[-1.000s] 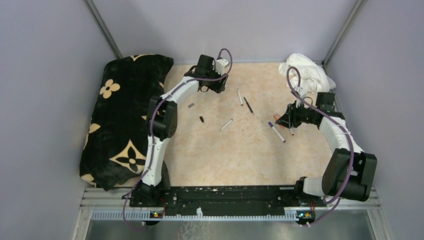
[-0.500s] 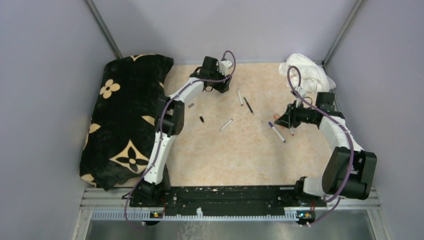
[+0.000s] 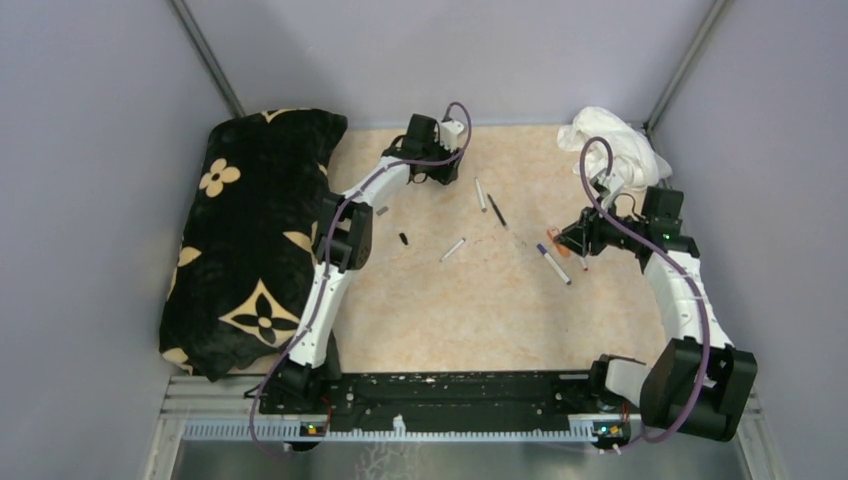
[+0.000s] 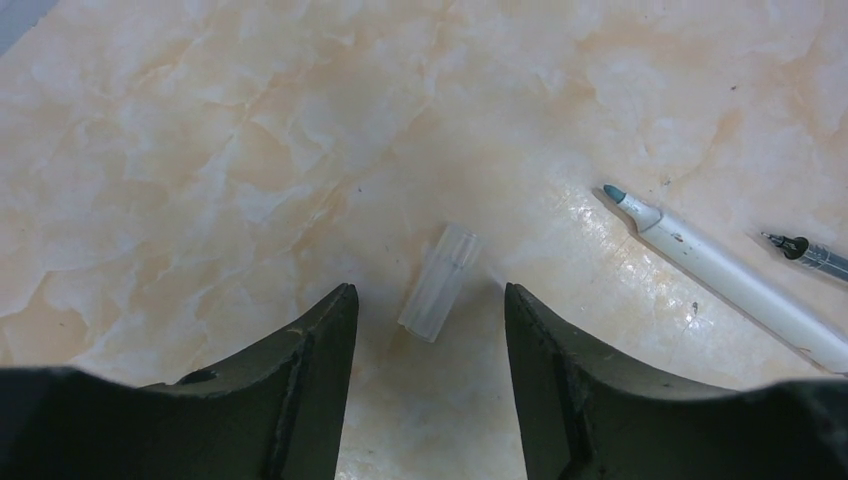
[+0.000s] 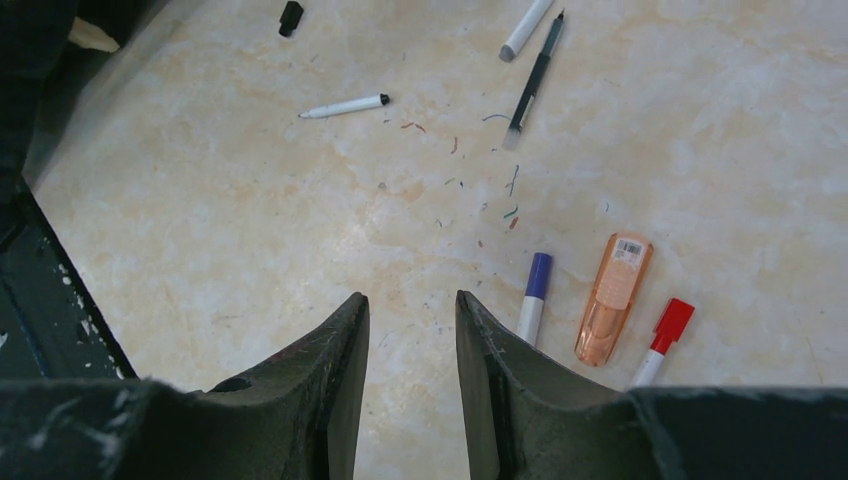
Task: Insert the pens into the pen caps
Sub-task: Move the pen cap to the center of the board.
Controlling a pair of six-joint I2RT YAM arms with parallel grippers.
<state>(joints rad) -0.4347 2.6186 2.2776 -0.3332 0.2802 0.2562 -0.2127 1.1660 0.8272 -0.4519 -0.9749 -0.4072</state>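
Note:
My left gripper (image 4: 429, 288) (image 3: 440, 176) is open at the far side of the table, low over a small clear pen cap (image 4: 440, 282) that lies just ahead of and between its fingertips. A white pen with a teal tip (image 4: 720, 275) lies to its right. My right gripper (image 5: 410, 298) (image 3: 572, 240) is open and empty above the table. Beside it lie a blue-capped pen (image 5: 535, 290), an orange highlighter (image 5: 612, 297) and a red-capped pen (image 5: 665, 335). Loose on the table are a black cap (image 3: 403, 239), a grey cap (image 3: 382, 211) and a white pen (image 3: 453, 249).
A black cushion with cream flowers (image 3: 250, 230) fills the left side. A crumpled white cloth (image 3: 612, 145) sits in the back right corner. A white pen (image 3: 480, 193) and a dark pen (image 3: 496, 209) lie side by side near the back middle. Grey walls enclose the table.
My left arm has shifted a little to the right near the back edge. The right arm's wrist and elbow have swung slightly right, its gripper staying by the highlighter. No pen or cap moved.

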